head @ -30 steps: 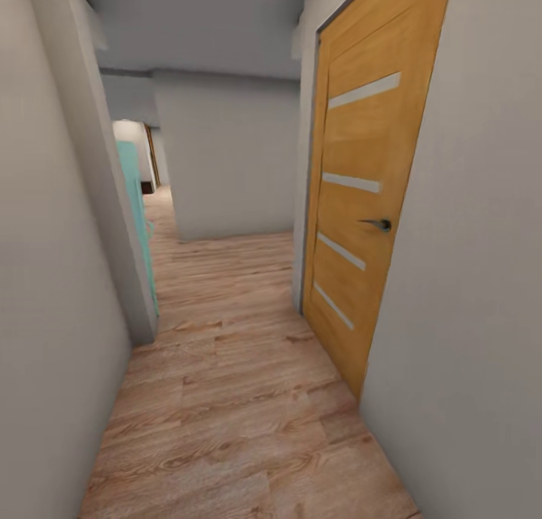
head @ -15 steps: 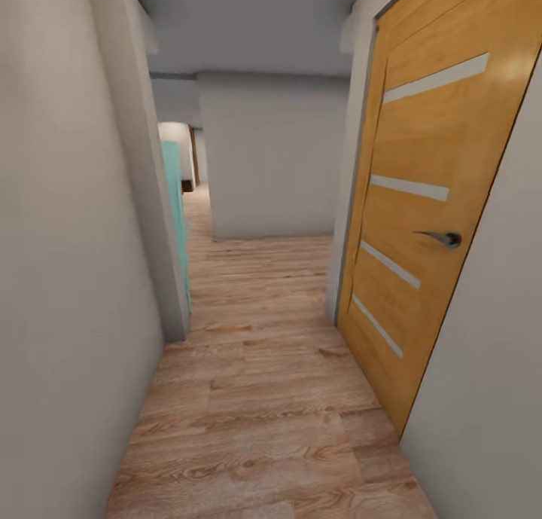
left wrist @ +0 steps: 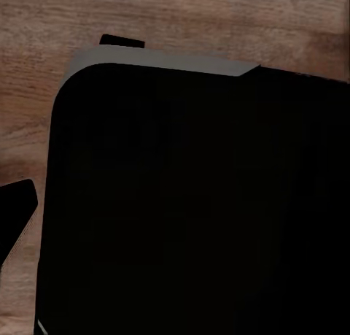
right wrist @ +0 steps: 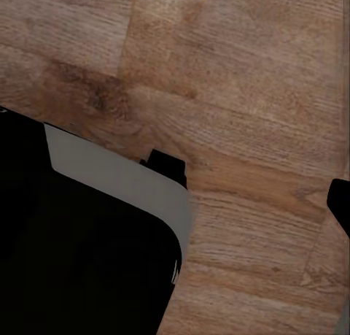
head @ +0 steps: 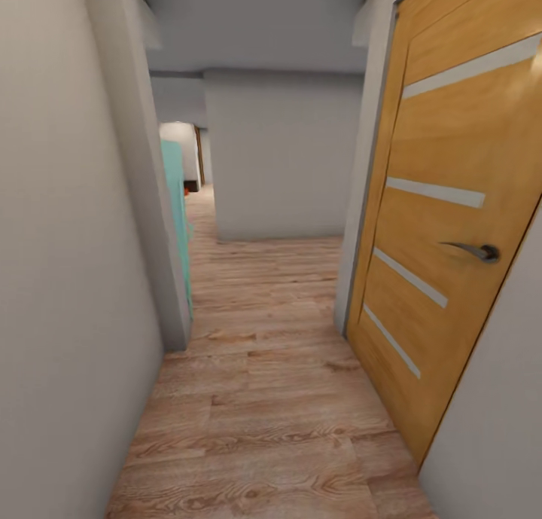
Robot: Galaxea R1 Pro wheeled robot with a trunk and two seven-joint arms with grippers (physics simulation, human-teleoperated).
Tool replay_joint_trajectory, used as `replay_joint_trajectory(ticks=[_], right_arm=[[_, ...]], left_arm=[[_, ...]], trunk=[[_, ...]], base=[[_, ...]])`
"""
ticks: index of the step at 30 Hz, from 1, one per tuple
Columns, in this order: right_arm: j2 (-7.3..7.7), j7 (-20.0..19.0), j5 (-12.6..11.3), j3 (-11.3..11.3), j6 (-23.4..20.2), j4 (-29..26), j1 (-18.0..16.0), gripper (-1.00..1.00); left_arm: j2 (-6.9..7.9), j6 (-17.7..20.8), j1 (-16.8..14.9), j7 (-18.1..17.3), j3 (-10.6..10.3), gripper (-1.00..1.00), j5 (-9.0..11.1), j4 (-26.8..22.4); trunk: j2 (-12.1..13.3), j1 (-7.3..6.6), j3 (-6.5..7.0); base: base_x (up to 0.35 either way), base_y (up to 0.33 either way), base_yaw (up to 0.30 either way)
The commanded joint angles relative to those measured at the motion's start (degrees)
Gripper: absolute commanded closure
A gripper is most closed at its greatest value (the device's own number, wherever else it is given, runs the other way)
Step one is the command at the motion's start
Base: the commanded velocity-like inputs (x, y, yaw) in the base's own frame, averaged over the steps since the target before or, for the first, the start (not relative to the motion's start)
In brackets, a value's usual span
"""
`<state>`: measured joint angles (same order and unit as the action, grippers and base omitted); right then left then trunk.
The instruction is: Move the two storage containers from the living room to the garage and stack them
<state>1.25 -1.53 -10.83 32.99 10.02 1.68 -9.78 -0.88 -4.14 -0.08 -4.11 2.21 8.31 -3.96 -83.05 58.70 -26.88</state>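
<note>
While the robot looks down a narrow hall with a light wood plank floor (head: pixel 263 398) and an orange wooden door (head: pixel 444 225) at two o'clock, no red bins show, so carrying and stacking seem left, and I cannot tell how its grippers are set.

Narrow corridor over wood plank floor (head: pixel 263 398), open toward 12 o'clock. Grey wall (head: pixel 68 263) bounds the 9 o'clock side; closed wooden door (head: pixel 444 225) with projecting handle (head: pixel 473 251) bounds 3 o'clock. A white wall block (head: pixel 282 157) ends the passage ahead, with an opening beside a teal panel (head: pixel 178 210) at 11 o'clock.
</note>
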Motion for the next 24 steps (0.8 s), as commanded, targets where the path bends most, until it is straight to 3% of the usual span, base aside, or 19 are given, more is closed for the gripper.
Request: replay_joint_trajectory(ticks=[1,24], right_arm=[[-0.02,-0.2,-0.6,0.5,0.4,0.2,-0.1,-1.0],[-0.11,-0.2,-0.6,0.5,0.3,0.2,-0.1,-1.0]], left_arm=[[0.0,-0.1,0.0,-0.3,0.2,-1.0,0.5,0.0],[0.01,0.4,0.0,-0.3,0.2,-1.0,0.6,0.0]], trunk=[[0.0,0.03,-0.05],[0.0,0.03,-0.05]], base=[[0.321,0.0,0.001],[0.322,0.0,0.0]])
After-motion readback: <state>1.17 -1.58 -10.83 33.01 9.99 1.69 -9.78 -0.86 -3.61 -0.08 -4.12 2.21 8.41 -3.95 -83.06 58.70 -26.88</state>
